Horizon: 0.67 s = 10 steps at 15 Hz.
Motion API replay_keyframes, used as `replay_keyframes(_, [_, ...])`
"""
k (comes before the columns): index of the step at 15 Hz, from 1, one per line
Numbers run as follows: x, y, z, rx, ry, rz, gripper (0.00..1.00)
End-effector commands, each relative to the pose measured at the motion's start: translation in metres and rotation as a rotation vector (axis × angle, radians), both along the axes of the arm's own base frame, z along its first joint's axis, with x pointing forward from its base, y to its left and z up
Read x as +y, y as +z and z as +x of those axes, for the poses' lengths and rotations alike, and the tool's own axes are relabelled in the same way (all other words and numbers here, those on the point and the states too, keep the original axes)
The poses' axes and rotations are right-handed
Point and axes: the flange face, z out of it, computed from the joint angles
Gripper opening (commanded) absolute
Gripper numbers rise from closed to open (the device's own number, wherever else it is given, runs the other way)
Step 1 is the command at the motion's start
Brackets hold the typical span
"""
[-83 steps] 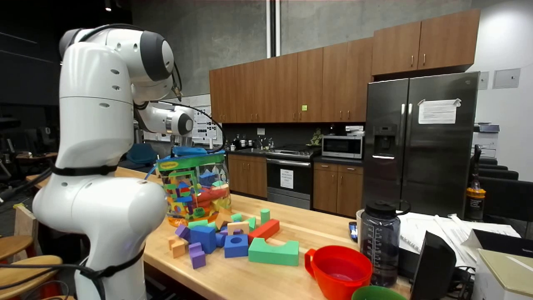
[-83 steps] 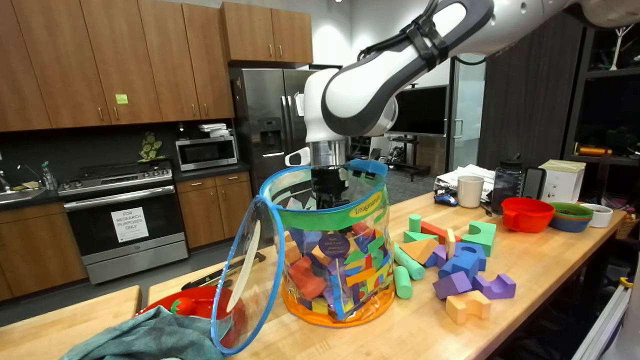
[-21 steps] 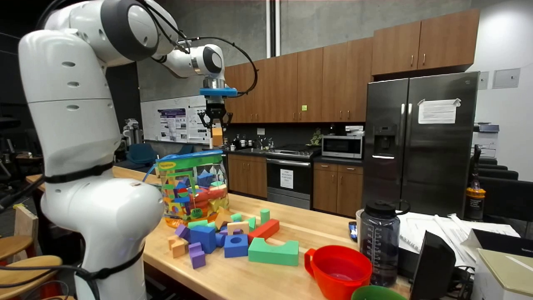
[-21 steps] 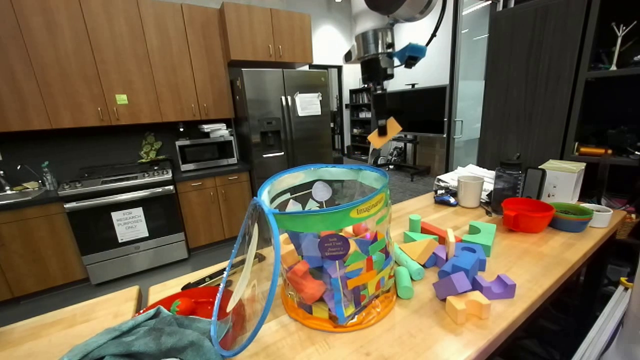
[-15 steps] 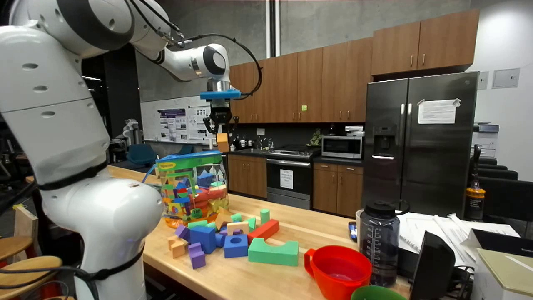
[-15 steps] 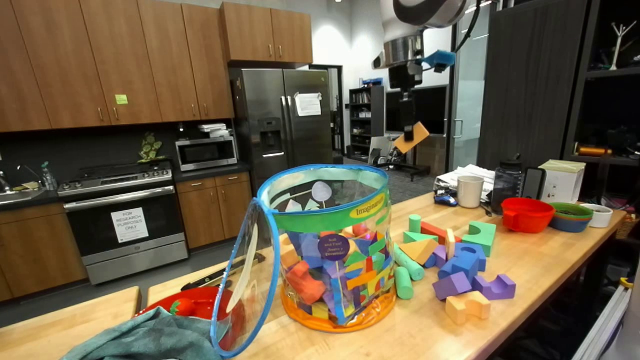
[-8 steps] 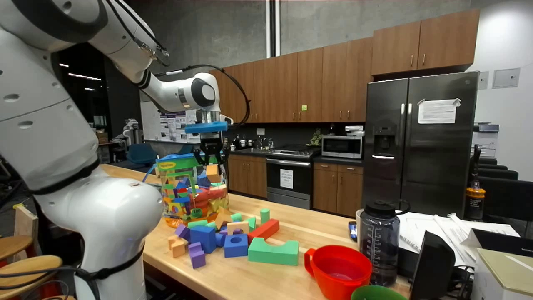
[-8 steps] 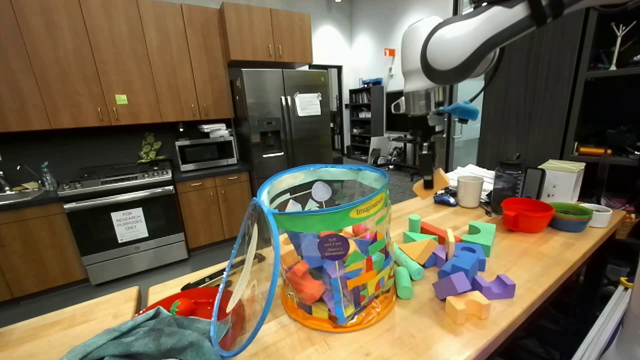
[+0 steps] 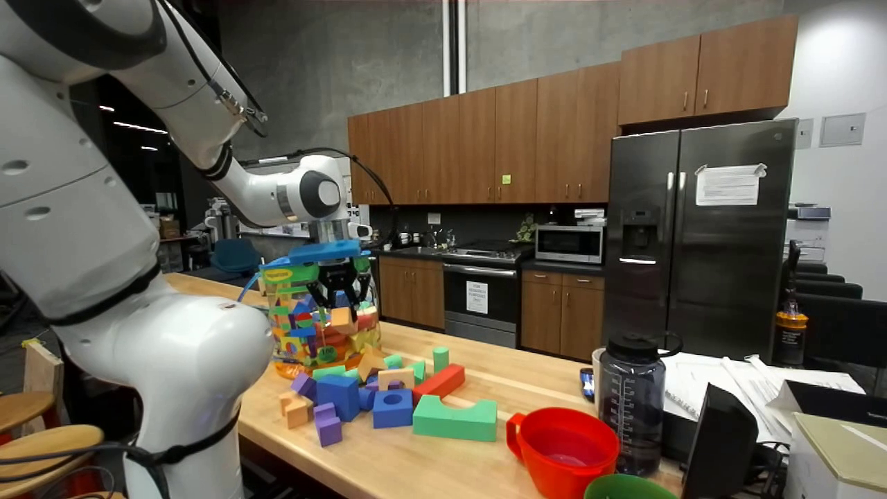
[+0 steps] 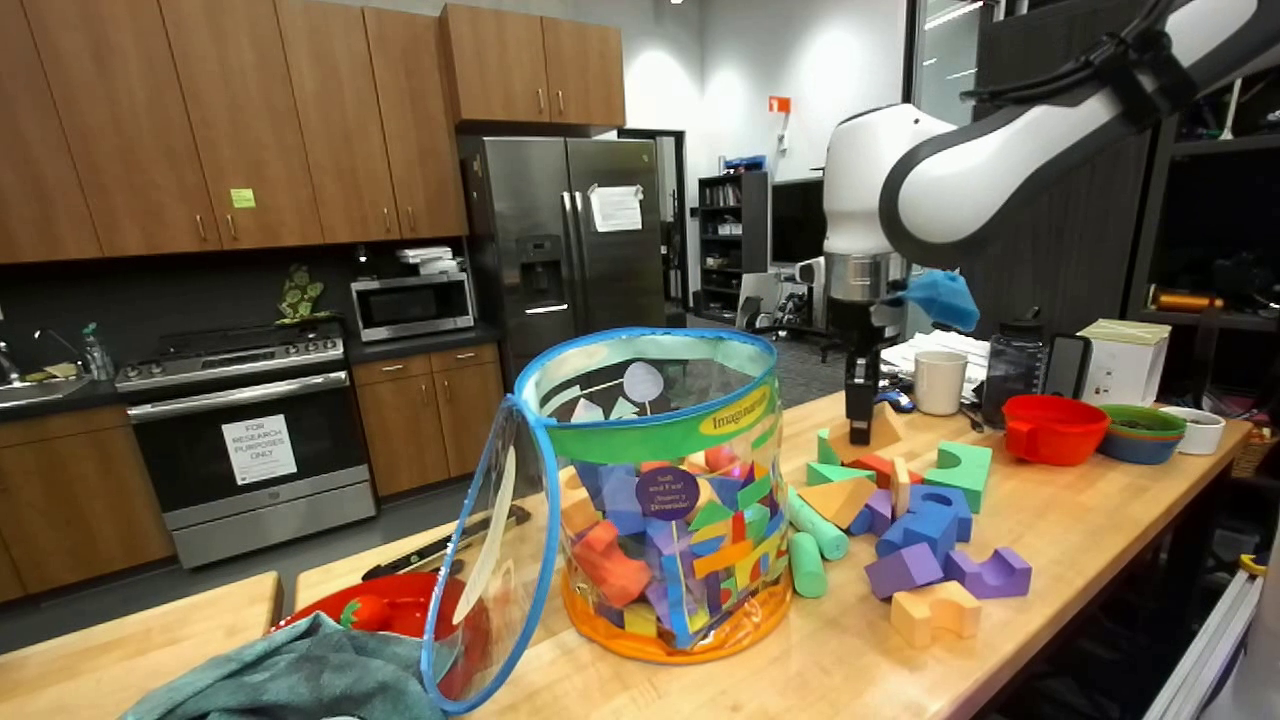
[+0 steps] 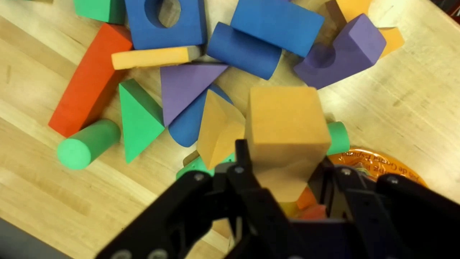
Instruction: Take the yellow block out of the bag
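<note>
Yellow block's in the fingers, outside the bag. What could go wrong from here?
Slip: in an exterior view the yellow block looks tilted in the fingers, so it might turn.
Landing: in the wrist view the tan wedge and red block lie loose nearby; set down there, it could land on one and tip.
Bump: the bag stands close by; a sideways move might nudge it.

In an exterior view, the bag (image 10: 640,441) stands on the table (image 10: 800,675), pieces (image 10: 612,570) inside. The cloth (image 10: 300,670) lies near left, loose pieces (image 10: 922,525) right, the cup (image 10: 1062,446) far right. The block (image 10: 885,426) is between my fingers (image 10: 859,400), right of the bag.
</note>
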Motion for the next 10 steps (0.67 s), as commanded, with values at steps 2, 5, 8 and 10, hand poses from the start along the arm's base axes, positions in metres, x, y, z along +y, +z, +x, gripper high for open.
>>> replay_keyframes(2, [0.007,-0.011,-0.006,-0.100,0.028,-0.003,0.15])
replay_keyframes(5, [0.009,-0.018,-0.001,-0.124,0.049,0.015,0.15])
replay_keyframes(8, [0.010,-0.025,0.006,-0.140,0.069,0.029,0.15])
replay_keyframes(10, [0.012,-0.030,0.010,-0.145,0.078,0.037,0.15])
